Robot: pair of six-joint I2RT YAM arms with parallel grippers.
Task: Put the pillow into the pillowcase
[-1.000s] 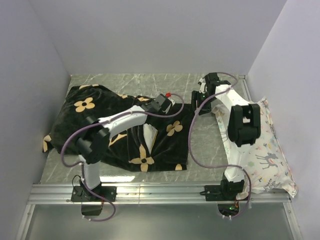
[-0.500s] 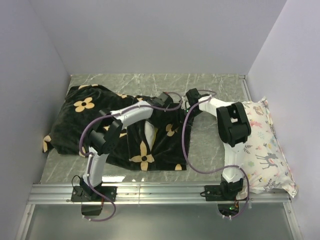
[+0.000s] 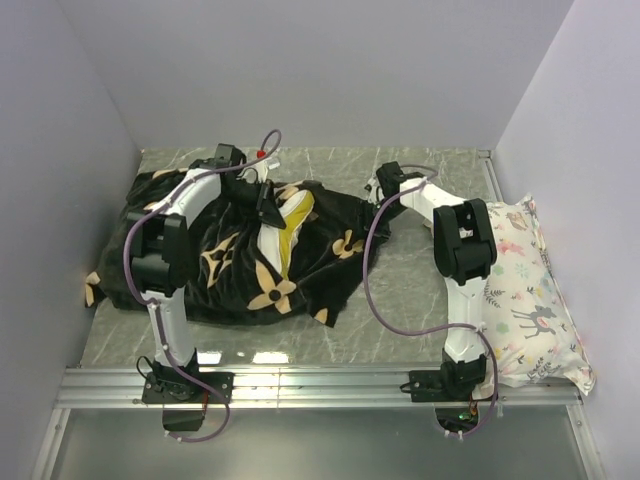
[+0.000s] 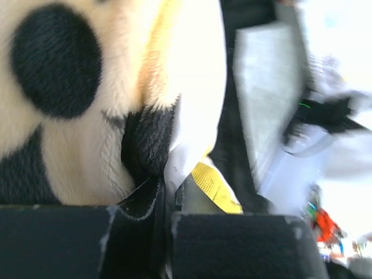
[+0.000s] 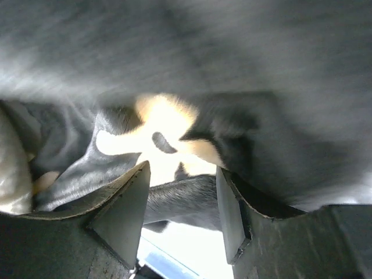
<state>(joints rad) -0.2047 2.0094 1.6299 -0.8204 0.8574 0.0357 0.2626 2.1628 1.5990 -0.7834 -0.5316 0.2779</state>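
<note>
Black plush flower-printed pillowcase (image 3: 225,275) lies rumpled on the bench (image 3: 405,270); left tool (image 4: 168,216) is clenched on its edge beside the white yellow-banded pillow (image 3: 291,214); right tool is part open, gripping nothing.

Inventory on the one table (image 3: 420,290): two robot arms, namely the left arm (image 3: 155,250) and the right arm (image 3: 462,240); each carries one two-finger gripper, so two in all, the left gripper (image 4: 168,226) and the right gripper (image 5: 183,203); one purple cable (image 3: 364,280) loops along each arm, two in total. Soft goods number three: one black flower-print pillowcase (image 3: 230,270); one white pillow (image 3: 290,215) with a yellow band, only partly exposed; one deer-print pillow (image 3: 525,300). One metal rail (image 3: 320,385) runs along the near edge; the tan flowers on the pillowcase cannot be fully counted, since folds hide some.
</note>
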